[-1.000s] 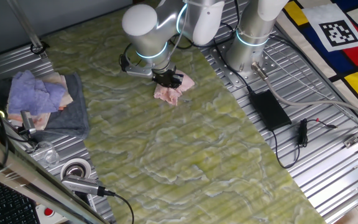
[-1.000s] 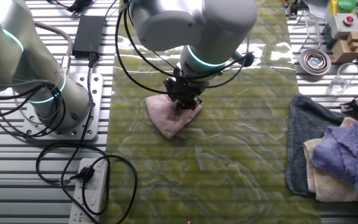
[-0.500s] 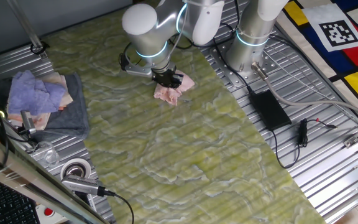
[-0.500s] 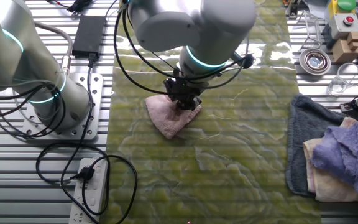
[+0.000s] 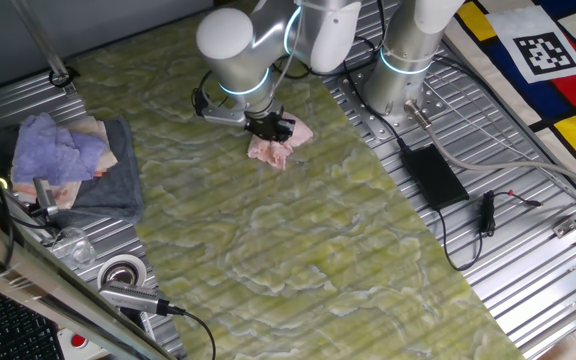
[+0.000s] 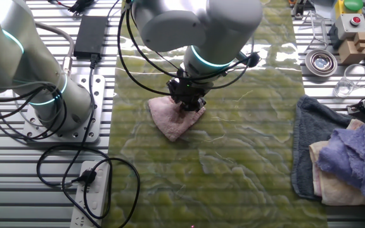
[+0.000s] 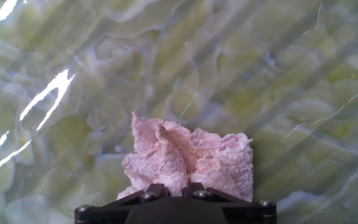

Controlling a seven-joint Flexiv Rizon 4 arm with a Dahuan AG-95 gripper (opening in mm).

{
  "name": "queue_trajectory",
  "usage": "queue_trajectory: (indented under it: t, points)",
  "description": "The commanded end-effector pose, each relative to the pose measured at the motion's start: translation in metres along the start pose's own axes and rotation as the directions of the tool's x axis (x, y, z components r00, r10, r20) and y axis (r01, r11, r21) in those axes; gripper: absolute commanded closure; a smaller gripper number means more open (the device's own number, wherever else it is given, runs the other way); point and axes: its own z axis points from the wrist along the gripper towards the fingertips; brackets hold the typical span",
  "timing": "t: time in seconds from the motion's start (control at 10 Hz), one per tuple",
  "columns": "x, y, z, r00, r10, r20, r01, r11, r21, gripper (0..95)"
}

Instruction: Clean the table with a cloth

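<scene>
Most of the worktop [image 5: 298,240] looks still to be wiped, though no dirt shows clearly enough to judge how much is done. The fingers [image 6: 187,105] are closed down on the bunched pink cloth [image 6: 172,119], pressing it onto the worktop near the arm's base at the far end. Nearly the whole length toward the near end remains to cover.

table [image 5: 298,250]: 1 | pink cloth [image 6: 173,118]: 1 | lavender cloth [image 6: 353,152]: 1 | grey towel [image 6: 309,136]: 1 | tool [image 6: 187,104]: 1
</scene>
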Motion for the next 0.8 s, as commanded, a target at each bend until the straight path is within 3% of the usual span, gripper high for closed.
queue_trajectory:
  t: [0.1, 0.8]
  points:
    - [0.001, -0.001, 0.0, 1.0, 0.0, 0.004, 0.0, 1.0, -0.004, 95.0]
    - [0.012, -0.01, -0.001, 1.0, -0.009, -0.01, 0.009, 1.0, -0.022, 95.0]
